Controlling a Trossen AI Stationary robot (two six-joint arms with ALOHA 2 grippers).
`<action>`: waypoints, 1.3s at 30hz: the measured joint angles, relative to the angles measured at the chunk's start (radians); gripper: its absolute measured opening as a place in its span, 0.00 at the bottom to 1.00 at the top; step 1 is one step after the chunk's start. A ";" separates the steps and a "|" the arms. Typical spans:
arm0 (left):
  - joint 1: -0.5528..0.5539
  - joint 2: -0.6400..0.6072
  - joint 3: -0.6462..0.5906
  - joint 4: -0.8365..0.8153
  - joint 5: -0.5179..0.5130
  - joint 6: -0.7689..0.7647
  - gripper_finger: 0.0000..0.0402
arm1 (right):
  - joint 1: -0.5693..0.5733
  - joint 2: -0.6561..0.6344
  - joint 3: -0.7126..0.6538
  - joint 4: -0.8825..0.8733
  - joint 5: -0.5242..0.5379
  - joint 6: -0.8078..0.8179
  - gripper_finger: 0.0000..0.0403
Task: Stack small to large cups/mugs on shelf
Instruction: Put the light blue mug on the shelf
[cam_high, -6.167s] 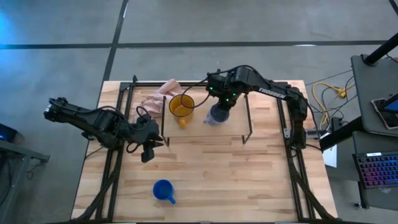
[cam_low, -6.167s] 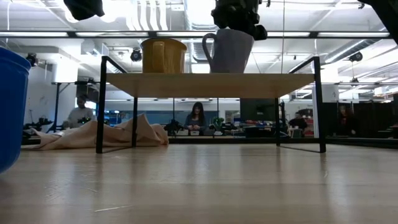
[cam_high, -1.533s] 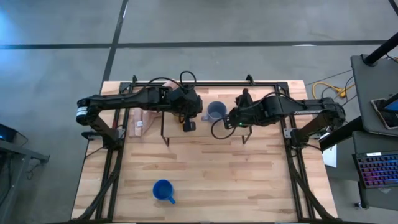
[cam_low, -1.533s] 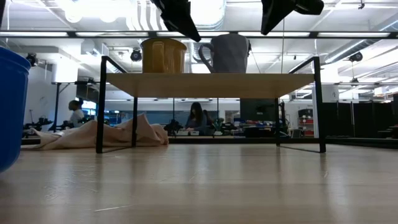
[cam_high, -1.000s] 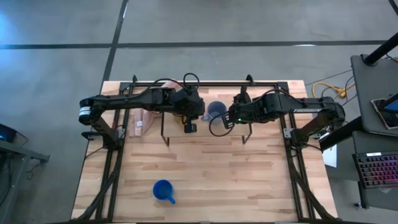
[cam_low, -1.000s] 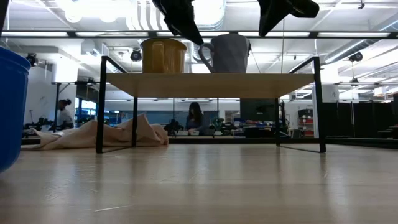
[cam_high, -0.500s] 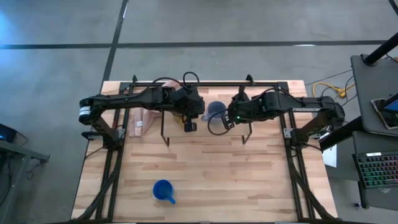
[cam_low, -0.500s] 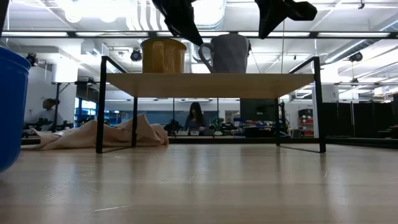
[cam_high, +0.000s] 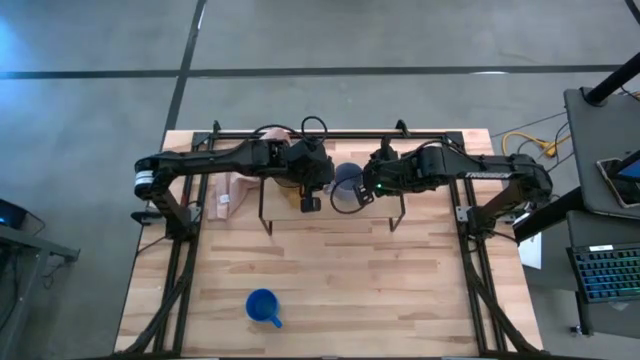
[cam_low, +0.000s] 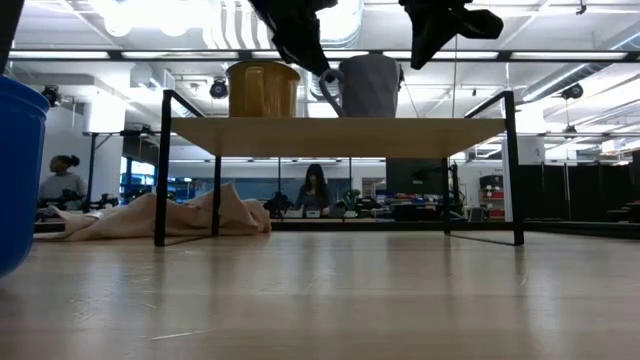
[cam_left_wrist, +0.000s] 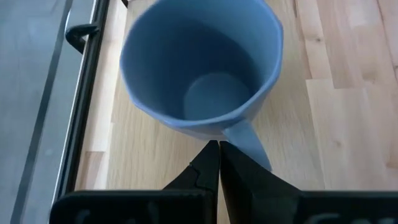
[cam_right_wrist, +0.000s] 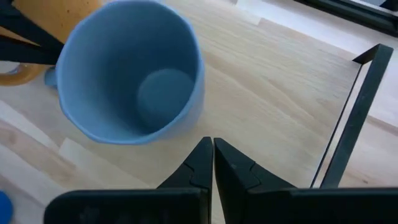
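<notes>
Grey mug (cam_high: 345, 181) stood on shelf (cam_low: 340, 136), frame centre, beside yellow mug (cam_low: 263, 90). Left jaws (cam_left_wrist: 214, 163) and right jaws (cam_right_wrist: 211, 158) both pressed together, flanking it. Judged rigid, glazed, slippery; grip handle or rim.

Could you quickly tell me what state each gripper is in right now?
Left gripper: shut, holding nothing, beside the grey-blue mug.
Right gripper: shut, holding nothing.
</notes>
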 joint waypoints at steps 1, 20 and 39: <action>0.000 0.002 0.002 0.001 0.004 -0.001 0.00 | 0.000 0.000 0.000 0.000 0.000 0.000 0.02; -0.001 0.001 0.001 -0.021 0.016 -0.010 0.00 | -0.046 -0.001 -0.003 0.087 -0.050 -0.099 0.02; -0.001 0.000 0.000 -0.019 0.018 -0.036 0.00 | -0.062 0.057 -0.020 0.091 -0.095 -0.148 0.02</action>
